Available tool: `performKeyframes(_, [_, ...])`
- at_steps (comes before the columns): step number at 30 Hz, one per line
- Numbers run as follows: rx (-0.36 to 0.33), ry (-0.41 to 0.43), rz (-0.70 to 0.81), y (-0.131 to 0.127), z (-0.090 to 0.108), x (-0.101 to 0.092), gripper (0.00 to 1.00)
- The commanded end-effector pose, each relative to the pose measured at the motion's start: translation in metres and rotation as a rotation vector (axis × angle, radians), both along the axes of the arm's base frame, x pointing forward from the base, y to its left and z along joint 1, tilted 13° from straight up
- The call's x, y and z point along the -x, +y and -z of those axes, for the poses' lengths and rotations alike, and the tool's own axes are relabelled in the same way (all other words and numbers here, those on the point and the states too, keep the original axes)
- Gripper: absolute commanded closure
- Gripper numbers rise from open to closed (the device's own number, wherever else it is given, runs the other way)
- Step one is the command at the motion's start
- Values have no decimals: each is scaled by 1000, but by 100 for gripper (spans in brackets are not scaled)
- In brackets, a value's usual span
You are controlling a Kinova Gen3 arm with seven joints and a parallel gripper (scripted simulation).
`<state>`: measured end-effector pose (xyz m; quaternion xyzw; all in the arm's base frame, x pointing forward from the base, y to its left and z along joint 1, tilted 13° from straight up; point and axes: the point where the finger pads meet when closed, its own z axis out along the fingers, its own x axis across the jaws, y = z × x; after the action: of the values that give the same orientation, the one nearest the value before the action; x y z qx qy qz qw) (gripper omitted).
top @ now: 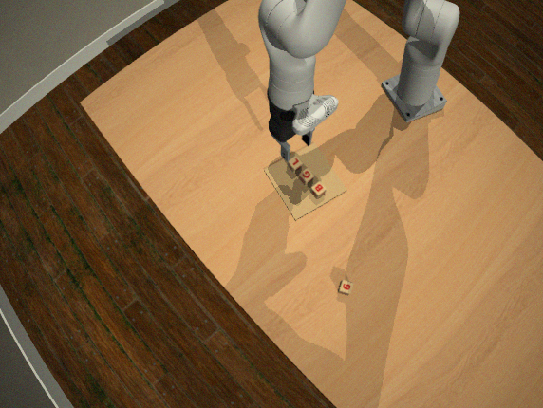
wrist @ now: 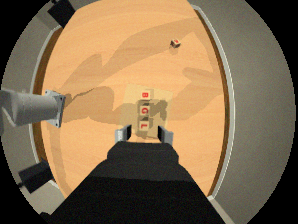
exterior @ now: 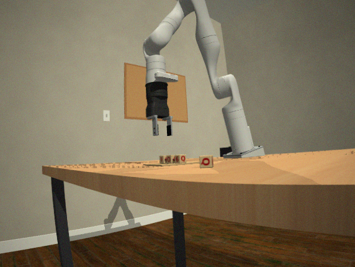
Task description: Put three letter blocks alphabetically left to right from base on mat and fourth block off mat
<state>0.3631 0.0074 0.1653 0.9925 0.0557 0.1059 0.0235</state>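
Three blocks are on the one mat (top: 304,209) (wrist: 163,98): block B (top: 318,190) (wrist: 145,94), block G (top: 307,176) (wrist: 144,110) and block L (top: 295,164) (wrist: 144,125). They make one nearly straight row, with small gaps between neighbours — from the robot's base, it reads B, G, L, left to right. The fourth block (top: 345,287) (exterior: 206,161) (wrist: 175,43), only one, lies on the table (top: 190,133) (exterior: 264,174) (wrist: 100,160), well apart from the mat. The gripper (top: 296,151) (exterior: 162,135) (wrist: 144,130) hangs above the table, its two fingers wide apart — it holds zero blocks.
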Motion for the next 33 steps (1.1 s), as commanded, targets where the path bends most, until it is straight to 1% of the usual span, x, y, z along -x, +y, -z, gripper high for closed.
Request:
performKeyframes(1, [0,-1,0,0,0,0,0])
performKeyframes(12, [0,-1,0,0,-1,0,0])
performKeyframes(16, [0,-1,0,0,-5,1,0])
performKeyframes(21, [0,-1,0,1,-19,4,0])
performKeyframes(27, [0,-1,0,2,-45,9,0])
performKeyframes(29, [0,-1,0,2,-45,9,0])
performKeyframes(33, [0,-1,0,2,-62,13,0])
